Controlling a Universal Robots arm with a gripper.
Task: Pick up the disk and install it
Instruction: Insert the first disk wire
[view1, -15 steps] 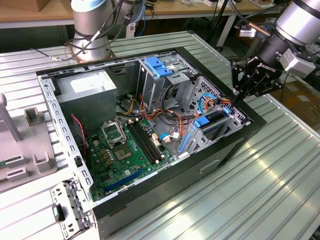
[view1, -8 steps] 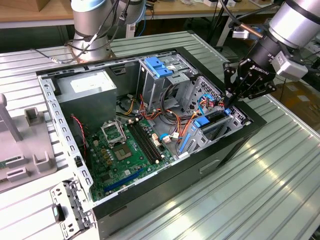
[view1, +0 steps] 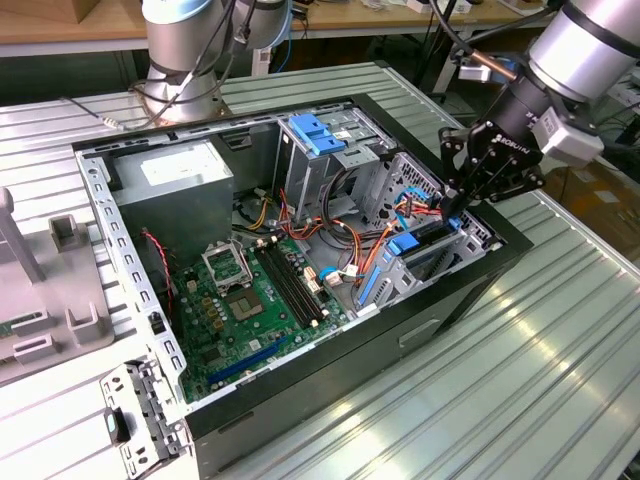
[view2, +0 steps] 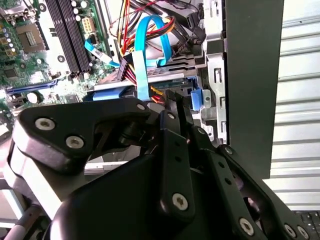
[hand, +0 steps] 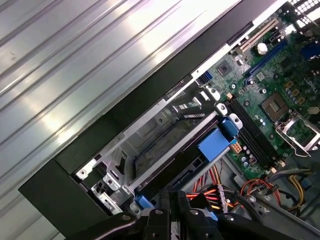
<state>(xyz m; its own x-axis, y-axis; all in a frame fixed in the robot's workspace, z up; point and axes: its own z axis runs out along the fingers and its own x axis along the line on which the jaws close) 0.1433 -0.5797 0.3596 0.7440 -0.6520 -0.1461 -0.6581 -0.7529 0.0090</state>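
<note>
The disk (view1: 425, 246), a dark slab in a light-blue carrier, lies in the drive bay at the corner of the open computer case (view1: 470, 290) on the exterior view's right. In the first wrist view the disk (hand: 182, 164) runs along the bay's metal rail, with its blue tab beside the memory slots. My gripper (view1: 452, 206) hangs over the disk's end nearest the case wall. Its fingers (hand: 172, 196) are nearly shut, with something thin gripped between them, tips right at that end. In the second wrist view my gripper (view2: 176, 102) points down beside a small blue clip.
Orange, red and blue cables (view1: 350, 235) bunch right beside the bay. The motherboard (view1: 250, 300), power supply (view1: 180, 175) and an upper cage with a blue bracket (view1: 315, 133) fill the case. A grey fixture (view1: 50, 290) stands on the ribbed metal table (view1: 520, 390).
</note>
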